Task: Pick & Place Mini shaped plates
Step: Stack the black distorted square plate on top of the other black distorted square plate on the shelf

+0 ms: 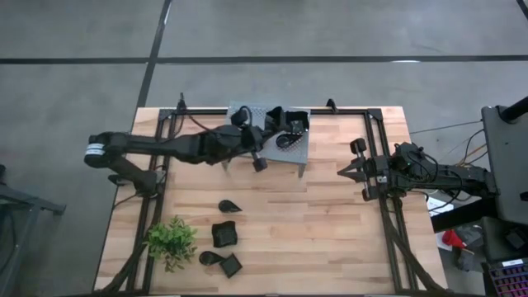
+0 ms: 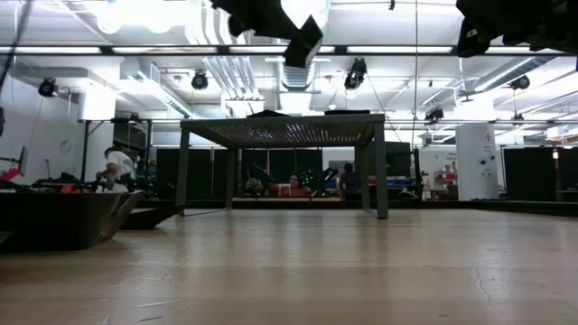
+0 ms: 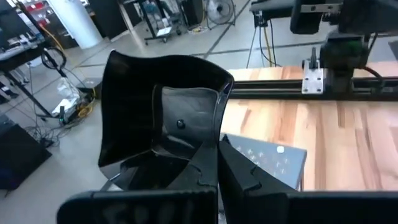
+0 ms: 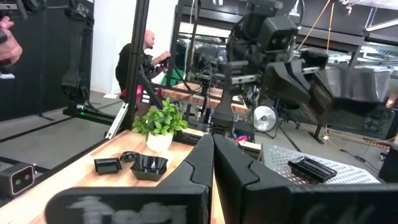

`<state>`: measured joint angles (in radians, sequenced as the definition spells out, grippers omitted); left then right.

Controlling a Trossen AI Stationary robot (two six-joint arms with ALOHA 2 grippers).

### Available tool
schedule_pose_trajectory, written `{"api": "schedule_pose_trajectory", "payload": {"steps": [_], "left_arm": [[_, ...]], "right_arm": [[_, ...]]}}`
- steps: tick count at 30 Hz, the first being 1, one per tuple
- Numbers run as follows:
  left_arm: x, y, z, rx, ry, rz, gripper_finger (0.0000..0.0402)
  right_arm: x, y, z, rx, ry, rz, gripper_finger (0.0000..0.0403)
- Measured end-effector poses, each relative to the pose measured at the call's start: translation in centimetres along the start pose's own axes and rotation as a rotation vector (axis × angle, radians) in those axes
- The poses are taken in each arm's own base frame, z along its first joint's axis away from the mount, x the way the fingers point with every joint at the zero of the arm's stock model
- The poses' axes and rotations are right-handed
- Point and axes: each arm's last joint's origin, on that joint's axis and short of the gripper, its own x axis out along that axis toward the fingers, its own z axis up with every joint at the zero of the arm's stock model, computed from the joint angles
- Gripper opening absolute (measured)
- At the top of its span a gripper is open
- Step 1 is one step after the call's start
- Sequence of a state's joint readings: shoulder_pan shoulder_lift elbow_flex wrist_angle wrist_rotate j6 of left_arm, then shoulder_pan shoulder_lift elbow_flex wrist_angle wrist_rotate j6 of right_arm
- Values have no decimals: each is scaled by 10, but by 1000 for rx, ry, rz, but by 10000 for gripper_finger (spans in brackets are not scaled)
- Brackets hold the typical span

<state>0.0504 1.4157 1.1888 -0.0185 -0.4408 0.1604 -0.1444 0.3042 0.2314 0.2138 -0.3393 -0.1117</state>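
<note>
My left gripper [image 1: 266, 134] is over the grey perforated rack [image 1: 247, 110] at the table's far middle. It is shut on a black square dish [image 3: 161, 112], which also shows in the right wrist view [image 4: 357, 87]. Another black dish [image 1: 287, 141] lies on the rack top and shows in the right wrist view too [image 4: 309, 167]. On the table's near left lie a teardrop dish [image 1: 229, 205], a square dish [image 1: 223, 234], and a teardrop and square pair [image 1: 221, 262]. My right gripper [image 1: 345, 171] is shut and empty to the right of the rack. My left gripper pinches the square dish by its rim and wall [image 3: 202, 146] between the two fingers, one finger on the hollow side. The dish stands on edge beyond the fingers, its hollow facing the wrist camera. It is lifted clear above the rack top [image 3: 267, 155].
A small green plant [image 1: 172, 241] stands at the near left beside the loose dishes. Black rails [image 1: 384, 206] run along the table's left and right sides. Bare wood lies in the middle and near right. People show in the room beyond the table.
</note>
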Motion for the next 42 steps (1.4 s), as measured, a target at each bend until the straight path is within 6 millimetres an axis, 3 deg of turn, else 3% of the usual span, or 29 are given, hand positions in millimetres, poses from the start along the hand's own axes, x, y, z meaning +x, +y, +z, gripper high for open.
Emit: {"api": "schedule_pose_trajectory", "payload": {"steps": [5,16,26,35,42], "left_arm": [[22,0,12,-1,13,7,0],[72,8,40,78,238,24,0],[114,14,26,181,336,43,0],[125,8,16,170,351,-25,0],[127,15,15,131,349,-4,0]], "right_arm": [[0,0,0,-1,0,0,8],[0,0,-1,3,1,0,8],[0,0,-1,2,2,0,8],[0,0,-1,3,2,0,8],[0,0,-1,1,1,0,8]]}}
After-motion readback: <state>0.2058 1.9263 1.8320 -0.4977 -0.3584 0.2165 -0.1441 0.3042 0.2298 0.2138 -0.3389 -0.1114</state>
